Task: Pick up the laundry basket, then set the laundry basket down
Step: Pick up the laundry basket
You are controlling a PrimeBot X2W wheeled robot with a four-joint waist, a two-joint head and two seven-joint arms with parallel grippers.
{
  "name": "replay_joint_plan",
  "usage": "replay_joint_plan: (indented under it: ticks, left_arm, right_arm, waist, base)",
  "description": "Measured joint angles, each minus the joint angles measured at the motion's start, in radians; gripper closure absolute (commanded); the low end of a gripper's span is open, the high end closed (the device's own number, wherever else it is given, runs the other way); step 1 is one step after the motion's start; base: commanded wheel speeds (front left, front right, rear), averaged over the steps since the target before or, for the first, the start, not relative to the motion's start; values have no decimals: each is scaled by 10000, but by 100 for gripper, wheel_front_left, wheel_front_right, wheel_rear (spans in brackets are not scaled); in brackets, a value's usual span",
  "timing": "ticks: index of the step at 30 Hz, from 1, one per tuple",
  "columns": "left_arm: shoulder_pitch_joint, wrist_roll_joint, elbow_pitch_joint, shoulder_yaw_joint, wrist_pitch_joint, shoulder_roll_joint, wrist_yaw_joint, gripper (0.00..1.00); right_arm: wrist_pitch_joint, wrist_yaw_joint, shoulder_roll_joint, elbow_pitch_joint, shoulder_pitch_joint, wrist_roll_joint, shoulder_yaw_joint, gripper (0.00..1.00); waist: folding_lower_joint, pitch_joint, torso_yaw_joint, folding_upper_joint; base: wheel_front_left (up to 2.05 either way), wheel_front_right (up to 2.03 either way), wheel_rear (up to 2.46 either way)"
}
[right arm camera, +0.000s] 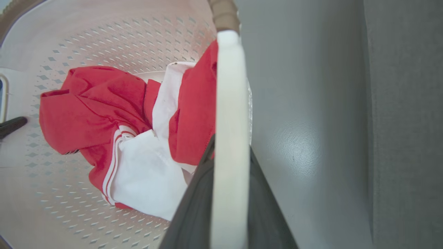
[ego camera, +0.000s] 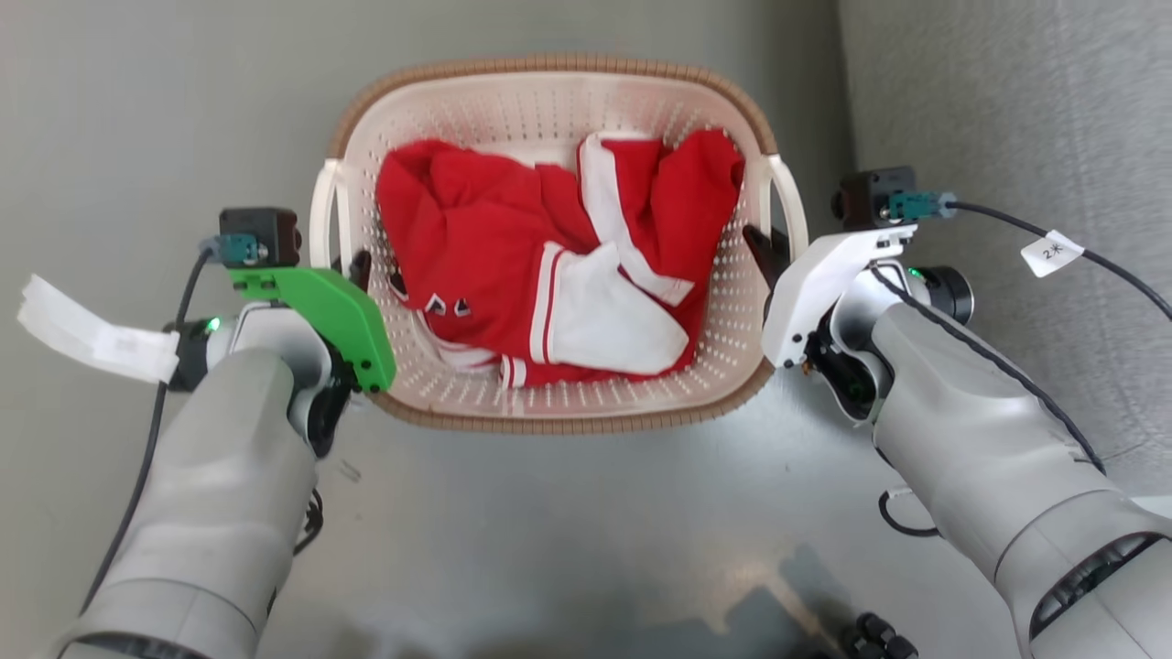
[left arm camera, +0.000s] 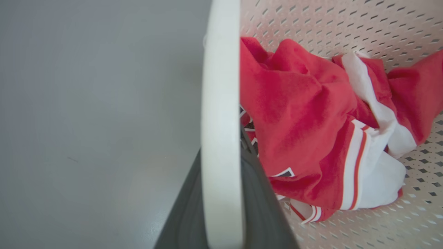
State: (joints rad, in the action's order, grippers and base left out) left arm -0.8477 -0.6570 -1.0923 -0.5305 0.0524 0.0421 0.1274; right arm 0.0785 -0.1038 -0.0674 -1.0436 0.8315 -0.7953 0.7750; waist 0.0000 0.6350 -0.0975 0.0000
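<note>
- Showing the laundry basket (ego camera: pixel 549 69) between the two end effectors on a grey surface (ego camera: pixel 586 513), brown rim uppermost, with one white loop handle towards each arm.
- The left end effector (ego camera: pixel 343 267) is clamped on the left handle (ego camera: pixel 320 215). In the left wrist view the white bar (left arm camera: pixel 221 86) runs straight up between the dark fingers (left arm camera: pixel 266 207), which press against it from both sides.
- The right end effector (ego camera: pixel 778 247) is closed on the right handle (ego camera: pixel 795 197) in the same way. In the right wrist view one dark finger (right arm camera: pixel 193 207) lies on the basket side of the bar (right arm camera: pixel 230 86) and the other on the outer side, both touching it.
- The inner finger of each end effector sits inside the perforated cream wall. In the right wrist view, the left arm's fingertip (right arm camera: pixel 12 125) appears on the far side of the basket.
- A red-and-white garment (ego camera: pixel 476 229) lies crumpled on the basket bottom, inward of both end effectors and just beyond their inner fingers.
- Whether the basket bottom rests on the grey surface or hangs clear of it cannot be told.
- Behind the left end effector is a green wrist cover (ego camera: pixel 330 307), and behind the right one a white wrist cover (ego camera: pixel 815 275).
- A black cable (ego camera: pixel 1007 218) carrying a white tag (ego camera: pixel 1051 252) trails outward from the right end effector. A white paper label (ego camera: pixel 92 334) hangs outward of the left one.
</note>
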Motion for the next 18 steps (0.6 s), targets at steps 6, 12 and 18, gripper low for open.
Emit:
replay_joint_plan:
  ticks: [6,12,18]
  left_arm:
    - [412,-267,-104,-224,-330,-42,0,100]
    - [806,-499,-221,-426,-531,-109,0,100]
    - [1244,-717,-336,-621,-796,-138,0,100]
  right_arm:
    - [-445,2,-27,-35,-316,-330,278,100]
    - [-727,2,-27,-159,-639,-623,462,100]
    - [-1022,2,-23,-207,-1124,-903,742,100]
  waist:
    - [0,-766,-23,0]
    - [0,-1536,-12,0]
    - [0,-2305,20,0]
  base:
    - [0,0,0]
    - [0,0,0]
    - [0,0,0]
